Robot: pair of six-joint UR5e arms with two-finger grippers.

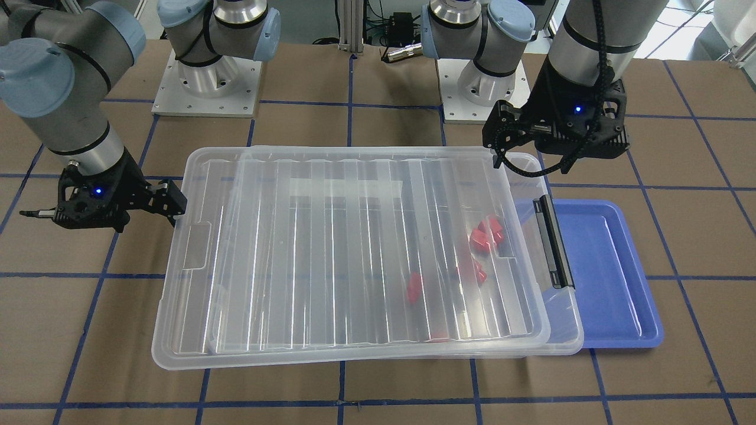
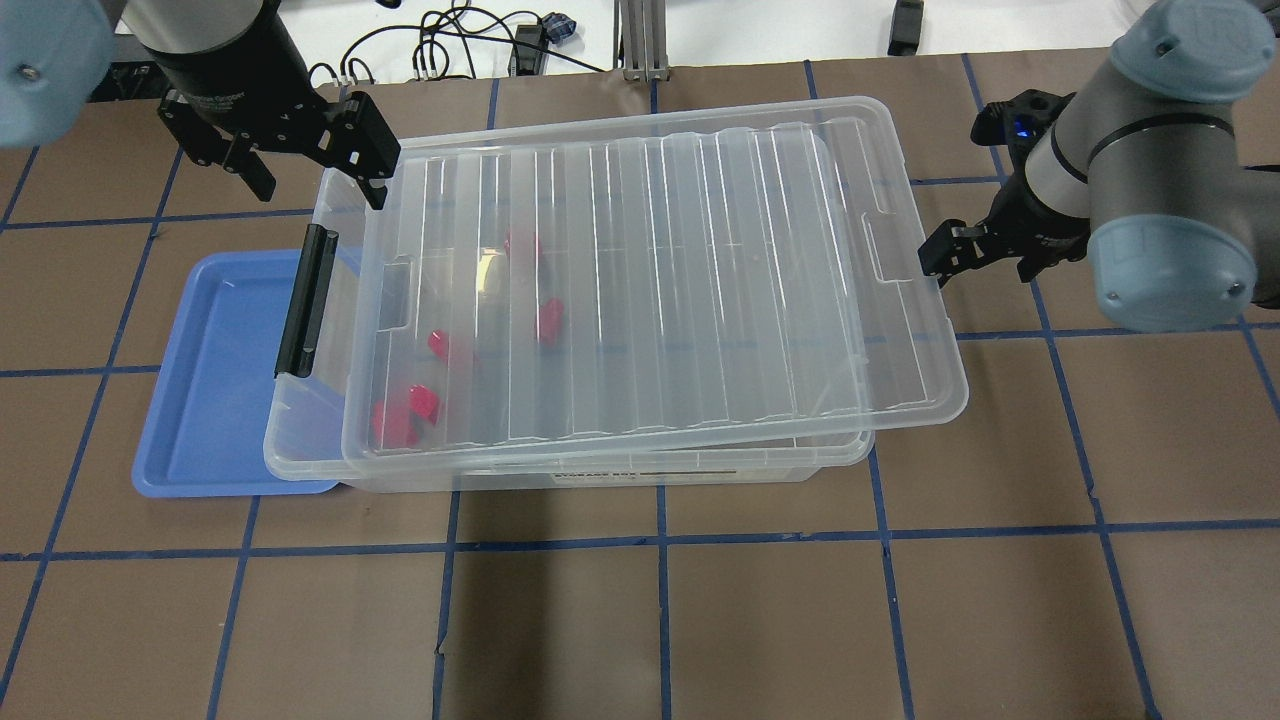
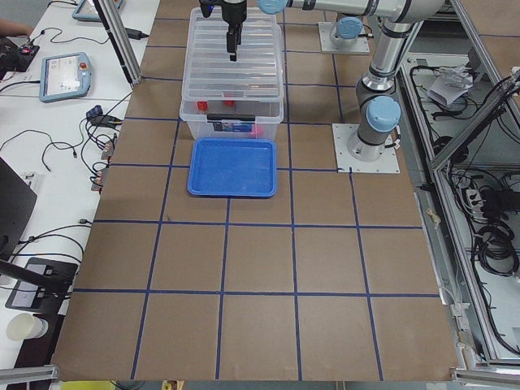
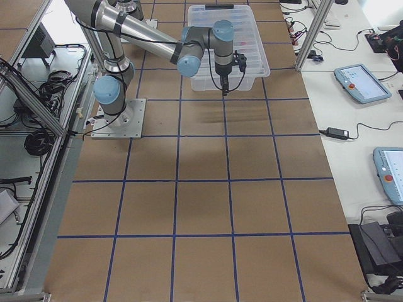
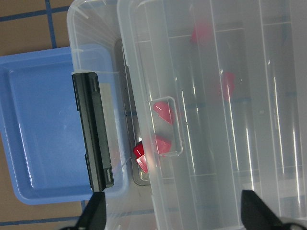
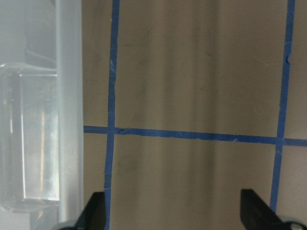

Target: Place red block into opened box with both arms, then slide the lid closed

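The clear box holds several red blocks near its black latch. They also show as red blocks and red blocks under the plastic. The ribbed lid lies on top, shifted toward my right. It overhangs that end and leaves a strip uncovered by the latch. My left gripper hangs open high over the middle of the box's latch end, holding nothing. My right gripper is open beside the lid's other short end, one finger close to the edge.
A blue tray lies partly under the latch end of the box. The brown table has a grid of blue tape. Both arm bases stand behind the box, with cables past the far edge.
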